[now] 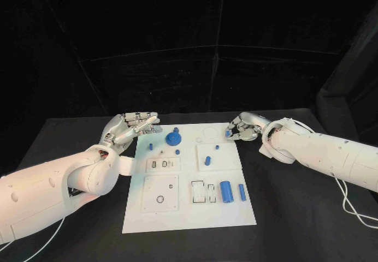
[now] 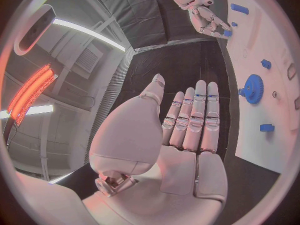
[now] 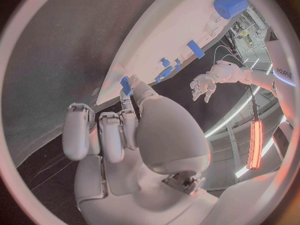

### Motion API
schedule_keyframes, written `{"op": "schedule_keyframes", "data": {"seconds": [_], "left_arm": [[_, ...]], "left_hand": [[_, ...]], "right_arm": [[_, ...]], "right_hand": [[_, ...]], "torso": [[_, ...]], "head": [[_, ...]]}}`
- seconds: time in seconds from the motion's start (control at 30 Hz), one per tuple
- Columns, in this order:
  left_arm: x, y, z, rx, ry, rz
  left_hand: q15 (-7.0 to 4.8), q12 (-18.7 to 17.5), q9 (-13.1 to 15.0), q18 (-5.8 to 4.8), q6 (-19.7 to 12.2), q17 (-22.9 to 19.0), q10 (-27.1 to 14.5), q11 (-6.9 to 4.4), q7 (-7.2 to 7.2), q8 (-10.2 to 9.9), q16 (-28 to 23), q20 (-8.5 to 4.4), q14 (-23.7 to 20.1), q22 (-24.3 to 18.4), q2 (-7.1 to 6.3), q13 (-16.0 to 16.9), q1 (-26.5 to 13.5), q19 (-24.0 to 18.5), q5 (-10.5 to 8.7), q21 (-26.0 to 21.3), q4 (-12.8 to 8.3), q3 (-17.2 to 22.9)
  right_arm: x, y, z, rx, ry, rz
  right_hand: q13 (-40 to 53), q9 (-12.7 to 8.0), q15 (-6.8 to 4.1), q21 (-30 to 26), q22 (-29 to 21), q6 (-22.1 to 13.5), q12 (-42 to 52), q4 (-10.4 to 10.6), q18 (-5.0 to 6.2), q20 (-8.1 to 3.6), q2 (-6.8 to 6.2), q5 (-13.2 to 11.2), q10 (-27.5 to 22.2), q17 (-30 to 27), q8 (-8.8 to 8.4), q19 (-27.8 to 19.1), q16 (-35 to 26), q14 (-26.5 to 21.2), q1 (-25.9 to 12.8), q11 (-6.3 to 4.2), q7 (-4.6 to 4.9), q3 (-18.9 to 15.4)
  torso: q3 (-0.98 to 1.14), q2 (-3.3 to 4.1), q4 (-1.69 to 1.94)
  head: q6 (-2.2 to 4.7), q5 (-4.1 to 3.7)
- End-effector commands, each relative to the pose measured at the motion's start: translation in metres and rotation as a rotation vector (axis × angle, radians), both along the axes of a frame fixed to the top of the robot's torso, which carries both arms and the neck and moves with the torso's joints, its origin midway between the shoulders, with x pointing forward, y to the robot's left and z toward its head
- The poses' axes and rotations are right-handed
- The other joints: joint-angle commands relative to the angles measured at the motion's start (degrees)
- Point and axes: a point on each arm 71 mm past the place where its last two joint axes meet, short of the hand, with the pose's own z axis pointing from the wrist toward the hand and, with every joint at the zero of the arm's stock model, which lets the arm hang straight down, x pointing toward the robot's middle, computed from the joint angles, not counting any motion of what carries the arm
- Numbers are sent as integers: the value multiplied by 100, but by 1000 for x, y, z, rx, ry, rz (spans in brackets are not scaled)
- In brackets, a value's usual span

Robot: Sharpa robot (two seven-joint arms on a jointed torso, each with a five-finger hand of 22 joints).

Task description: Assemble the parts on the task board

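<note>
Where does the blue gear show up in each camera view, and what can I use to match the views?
Head view: blue gear at the task board's far end, beside the left hand.
Left wrist view: blue gear on the board, beyond the fingertips.
Right wrist view: too small to tell apart among the blue parts.
Shared landmark: the white task board.

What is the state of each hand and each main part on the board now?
left hand: open, fingers straight, holds nothing
right hand: pinches a small blue part
blue gear: on the task board, untouched
blue cylinder: lying flat on the board
</note>
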Motion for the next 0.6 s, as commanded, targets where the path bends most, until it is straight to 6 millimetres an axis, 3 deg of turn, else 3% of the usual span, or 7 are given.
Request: {"op": "schedule_keyframes", "data": {"seconds": [0.03, 0.37, 0.6], "left_arm": [[0, -1, 1, -5, -5, -13], [-1, 1, 1, -4, -5, -9], [-1, 3, 2, -5, -2, -4]], "left_hand": [[2, -34, 2, 86, 7, 5, 44, -12, 22, -15, -36, -1, 26, -5, 59, -1, 12, 45, -17, -18, -30, -4], [2, -34, 2, 86, 7, 5, 44, -12, 22, -15, -36, -1, 26, -5, 59, -1, 12, 45, -17, -18, -30, -4], [2, -36, 1, 85, 6, 6, 43, -12, 22, -17, -39, -2, 27, -8, 66, -2, 15, 48, -17, -21, -38, -3]], "right_arm": [[-1, 1, 8, 24, -82, -34], [-16, 19, 19, 63, -105, -40], [-26, 55, 28, 48, -91, 1]], "right_hand": [[803, 28, -50, 23, 7, 154, 32, 5, -31, -59, 81, 110, 137, 1101, 13, -5, 29, 517, -11, -41, -103, 67], [781, 10, -52, 33, 31, 146, 3, 65, -36, -67, 88, 203, 127, 1095, -30, 10, 25, 516, -186, -39, -99, 168], [777, 8, -52, 30, 26, 145, -3, 74, -35, -68, 88, 205, 124, 1087, -36, 8, 22, 515, -209, -39, -99, 179]], "torso": [[-1, -5, -4], [-19, -13, 7], [-42, -22, 31]], "head": [[0, 1], [10, 13], [-1, 47]]}}
